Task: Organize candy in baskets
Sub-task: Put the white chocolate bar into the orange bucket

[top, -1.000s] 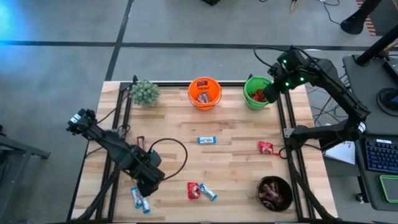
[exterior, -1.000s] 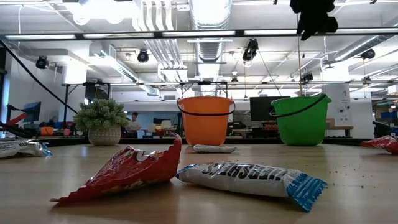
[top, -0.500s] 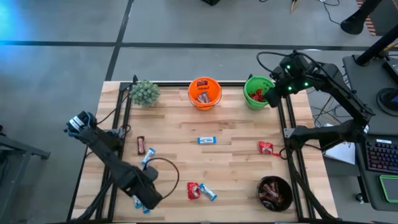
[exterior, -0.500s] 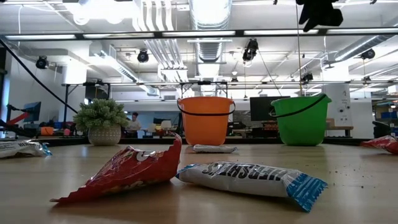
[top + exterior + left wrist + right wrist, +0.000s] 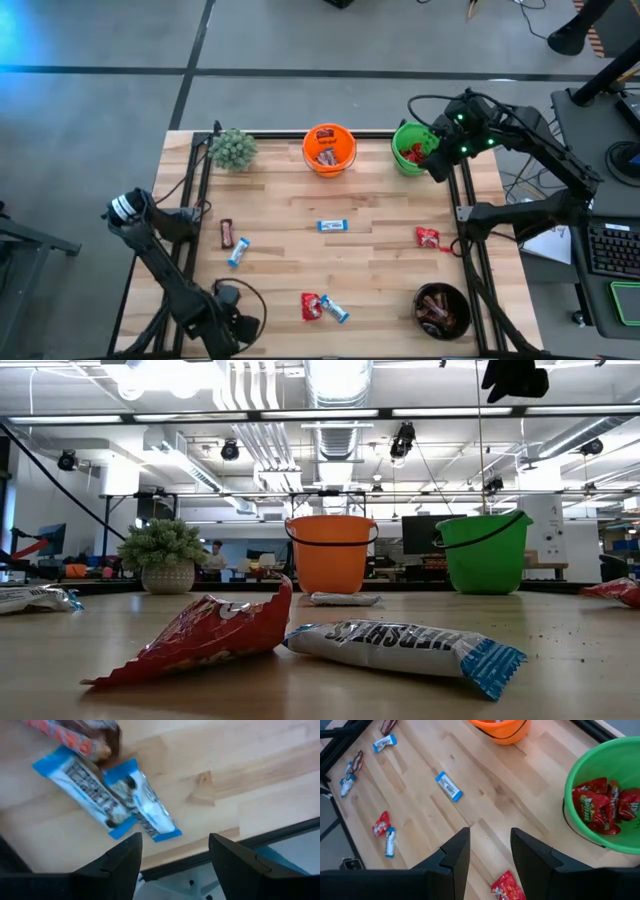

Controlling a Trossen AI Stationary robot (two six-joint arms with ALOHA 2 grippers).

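We are working at the wooden table (image 5: pixel 380 250), sorting, as we judge it, with most of the candy still loose. Along the far edge are standing the orange pail (image 5: pixel 329 149), holding a few pieces, and the green pail (image 5: pixel 411 148), filling with red packets (image 5: pixel 600 802); the black bowl (image 5: pixel 441 309) at the near right corner is holding brown bars. Our right gripper (image 5: pixel 437 160) is hovering just beside the green pail's rim, fingers parted and carrying nothing. Our left gripper (image 5: pixel 172 857) is hanging at the table's near left corner, fingers half open and empty, looking down on two light blue-and-white bars (image 5: pixel 117 800) lying crossed and touching, with a brown bar (image 5: pixel 97 737) against them. Still waiting on the boards are a blue bar (image 5: pixel 333 225) mid-table, a red packet (image 5: pixel 428 238) near the right rail, and a red and blue pair (image 5: pixel 322 307) near the front. We are thinking the next move calls for lowering the left gripper over one blue bar alone, without dragging its neighbour.
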